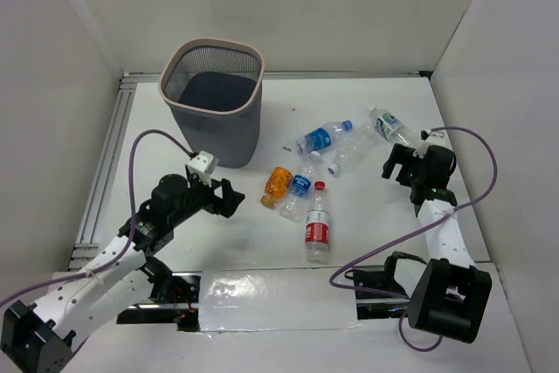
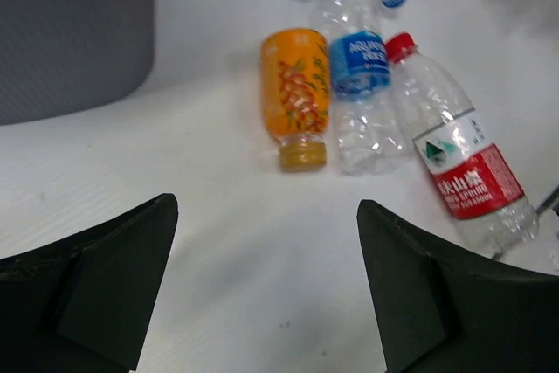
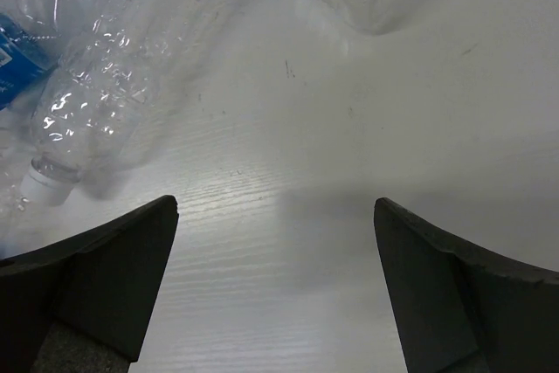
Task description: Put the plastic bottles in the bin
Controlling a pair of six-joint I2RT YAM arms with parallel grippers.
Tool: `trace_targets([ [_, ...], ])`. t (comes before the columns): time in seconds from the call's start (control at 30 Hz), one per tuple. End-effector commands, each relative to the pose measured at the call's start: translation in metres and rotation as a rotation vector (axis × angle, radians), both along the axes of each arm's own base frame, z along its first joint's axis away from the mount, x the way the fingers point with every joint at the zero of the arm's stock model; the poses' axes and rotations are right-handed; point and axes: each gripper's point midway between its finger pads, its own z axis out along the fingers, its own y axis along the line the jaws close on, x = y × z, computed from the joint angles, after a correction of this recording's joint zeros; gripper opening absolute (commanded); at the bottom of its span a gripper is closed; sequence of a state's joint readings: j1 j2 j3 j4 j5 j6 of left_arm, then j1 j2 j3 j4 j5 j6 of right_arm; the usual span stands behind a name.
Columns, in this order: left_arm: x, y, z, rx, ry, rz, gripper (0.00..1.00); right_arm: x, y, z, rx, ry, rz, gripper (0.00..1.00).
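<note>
Several plastic bottles lie on the white table to the right of the bin [image 1: 214,133], a tall dark mesh basket with a pale rim. An orange bottle [image 1: 278,184] [image 2: 295,93], a blue-labelled clear one [image 1: 299,188] [image 2: 362,85] and a red-labelled one [image 1: 318,226] [image 2: 458,163] lie nearest my left gripper [image 1: 234,198] [image 2: 266,207], which is open and empty just left of them. Further back lie a blue bottle [image 1: 323,137], a plain clear bottle [image 1: 354,150] [image 3: 105,76] and a green-labelled one [image 1: 390,126]. My right gripper [image 1: 395,163] [image 3: 275,207] is open and empty, just right of the clear bottle.
White walls close in the table at the back and on both sides. A metal rail [image 1: 105,159] runs along the left edge. The bin's grey wall [image 2: 70,32] fills the upper left of the left wrist view. Purple cables [image 1: 476,194] loop beside both arms.
</note>
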State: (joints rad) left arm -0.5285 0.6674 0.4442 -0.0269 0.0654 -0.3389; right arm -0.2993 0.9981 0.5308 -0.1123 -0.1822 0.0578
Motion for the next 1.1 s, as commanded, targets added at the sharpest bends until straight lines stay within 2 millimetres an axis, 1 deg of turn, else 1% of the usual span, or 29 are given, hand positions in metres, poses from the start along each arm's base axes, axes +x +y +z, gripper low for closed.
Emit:
trace_targets([
  [0.0, 0.0, -0.022, 0.03, 0.001, -0.098, -0.084, 0.97, 0.015, -0.001, 0.025, -0.022, -0.084, 0.029, 1.0],
  [0.03, 0.001, -0.028, 0.029, 0.017, -0.097, -0.095, 0.97, 0.015, -0.002, 0.025, -0.034, -0.084, 0.036, 1.0],
  [0.07, -0.004, -0.039, 0.03, 0.022, -0.096, -0.128, 0.97, 0.015, -0.002, 0.026, -0.025, -0.086, 0.043, 1.0],
  [0.1, -0.003, -0.042, 0.032, 0.038, -0.104, -0.125, 0.97, 0.015, -0.001, 0.026, -0.033, -0.087, 0.06, 1.0],
  [0.13, -0.009, -0.052, 0.021, 0.063, -0.079, -0.155, 0.97, 0.014, 0.001, 0.024, -0.034, -0.08, 0.072, 1.0],
  [0.17, -0.009, -0.058, 0.024, 0.063, -0.086, -0.163, 0.98, 0.012, 0.009, 0.022, -0.022, -0.073, 0.117, 1.0],
  [0.2, -0.01, -0.061, 0.019, 0.077, -0.077, -0.166, 0.98, 0.01, 0.013, 0.021, -0.025, -0.068, 0.153, 1.0],
  [0.23, -0.008, -0.064, 0.022, 0.078, -0.088, -0.156, 0.98, 0.008, 0.016, 0.019, -0.041, -0.06, 0.192, 1.0],
  [0.27, -0.011, -0.073, 0.017, 0.081, -0.077, -0.173, 1.0, 0.008, 0.026, 0.023, -0.038, -0.073, 0.269, 1.0],
  [0.3, -0.012, -0.078, 0.013, 0.087, -0.069, -0.17, 1.0, 0.002, 0.038, 0.023, -0.058, -0.059, 0.385, 1.0],
  [0.33, -0.012, -0.078, 0.013, 0.087, -0.069, -0.17, 1.0, 0.002, 0.037, 0.023, -0.083, -0.062, 0.401, 1.0],
  [0.4, -0.009, -0.081, 0.012, 0.091, -0.064, -0.147, 1.0, -0.002, 0.05, 0.025, -0.073, -0.072, 0.49, 1.0],
  [0.43, -0.009, -0.085, 0.005, 0.096, -0.044, -0.147, 1.0, -0.005, 0.053, 0.022, -0.07, -0.061, 0.513, 1.0],
  [0.47, -0.004, -0.085, 0.005, 0.096, -0.038, -0.118, 1.0, -0.005, 0.053, 0.022, -0.07, -0.061, 0.513, 1.0],
  [0.5, -0.005, -0.086, -0.001, 0.113, -0.03, -0.115, 1.0, -0.006, 0.054, 0.023, -0.065, -0.064, 0.52, 0.98],
  [0.53, -0.004, -0.091, 0.002, 0.107, -0.031, -0.112, 1.0, -0.006, 0.056, 0.023, -0.06, -0.068, 0.529, 0.75],
  [0.6, -0.002, -0.094, -0.01, 0.143, -0.013, -0.081, 1.0, -0.006, 0.056, 0.023, -0.069, -0.07, 0.534, 0.38],
  [0.63, 0.001, -0.097, -0.015, 0.156, -0.006, -0.054, 1.0, -0.006, 0.056, 0.023, -0.069, -0.07, 0.534, 0.17],
  [0.67, 0.006, -0.097, -0.015, 0.16, -0.003, -0.029, 1.0, -0.006, 0.056, 0.023, -0.06, -0.068, 0.529, 0.14],
  [0.7, 0.005, -0.098, -0.021, 0.173, 0.006, -0.022, 0.98, -0.006, 0.056, 0.023, -0.06, -0.068, 0.529, 0.14],
  [0.73, 0.008, -0.098, -0.021, 0.182, 0.005, -0.006, 0.96, -0.004, 0.055, 0.025, -0.065, -0.076, 0.528, 0.19],
  [0.77, 0.01, -0.099, -0.022, 0.191, 0.002, 0.023, 0.95, -0.005, 0.056, 0.025, -0.057, -0.075, 0.524, 0.43],
  [0.8, 0.009, -0.1, -0.033, 0.214, 0.019, 0.033, 0.93, -0.005, 0.056, 0.025, -0.057, -0.075, 0.524, 0.54],
  [0.83, 0.013, -0.101, -0.033, 0.223, 0.016, 0.05, 0.89, -0.005, 0.056, 0.025, -0.057, -0.075, 0.524, 0.61],
  [0.9, 0.023, -0.099, -0.03, 0.237, -0.002, 0.127, 0.86, -0.005, 0.058, 0.025, -0.05, -0.079, 0.533, 0.74],
  [0.93, 0.025, -0.101, -0.037, 0.257, 0.007, 0.143, 0.85, -0.005, 0.059, 0.026, -0.046, -0.082, 0.54, 0.76],
  [1.0, 0.035, -0.102, -0.034, 0.271, -0.003, 0.198, 0.85, -0.005, 0.059, 0.026, -0.046, -0.082, 0.541, 0.77],
  [1.03, 0.038, -0.104, -0.034, 0.281, -0.012, 0.204, 0.85, -0.007, 0.061, 0.02, -0.03, -0.07, 0.548, 0.78],
  [1.07, 0.041, -0.107, -0.042, 0.304, -0.001, 0.203, 0.85, -0.007, 0.061, 0.02, -0.03, -0.07, 0.548, 0.78],
])
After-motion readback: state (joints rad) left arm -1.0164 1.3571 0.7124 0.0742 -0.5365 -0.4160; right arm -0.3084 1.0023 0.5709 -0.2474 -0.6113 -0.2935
